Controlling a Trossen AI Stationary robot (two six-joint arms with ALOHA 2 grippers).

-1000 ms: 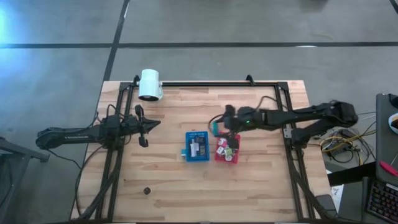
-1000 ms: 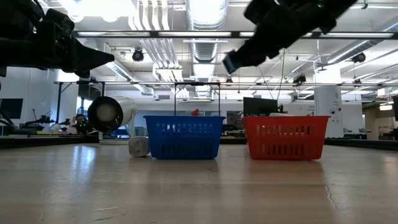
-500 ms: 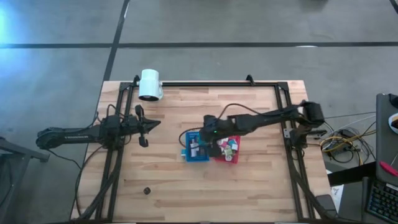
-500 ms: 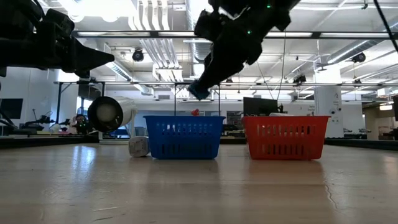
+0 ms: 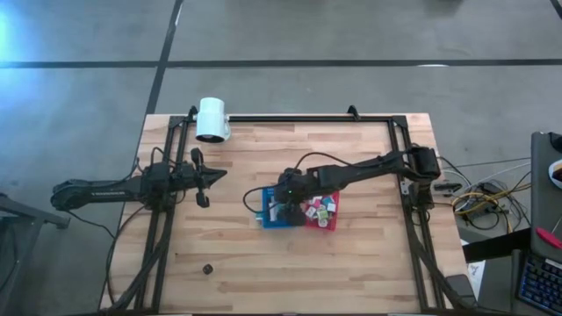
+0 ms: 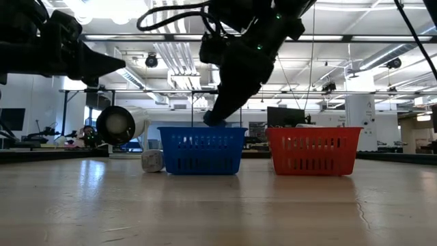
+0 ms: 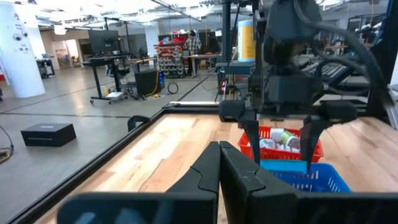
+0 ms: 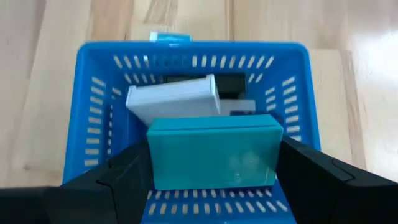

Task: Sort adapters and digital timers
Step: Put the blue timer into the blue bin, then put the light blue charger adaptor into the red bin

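Right gripper [image 8: 211, 163] clamps a teal digital timer [image 8: 214, 149] directly above the blue basket [image 8: 93, 112], apparently poised to drop it among other timers. Left gripper [image 5: 203, 178], shut and empty, waits aside.

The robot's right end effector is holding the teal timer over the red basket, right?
Not quite. The right end effector is holding the teal timer over the blue basket, not the red basket. The right wrist view shows the blue basket straight below it, with other timers already inside.
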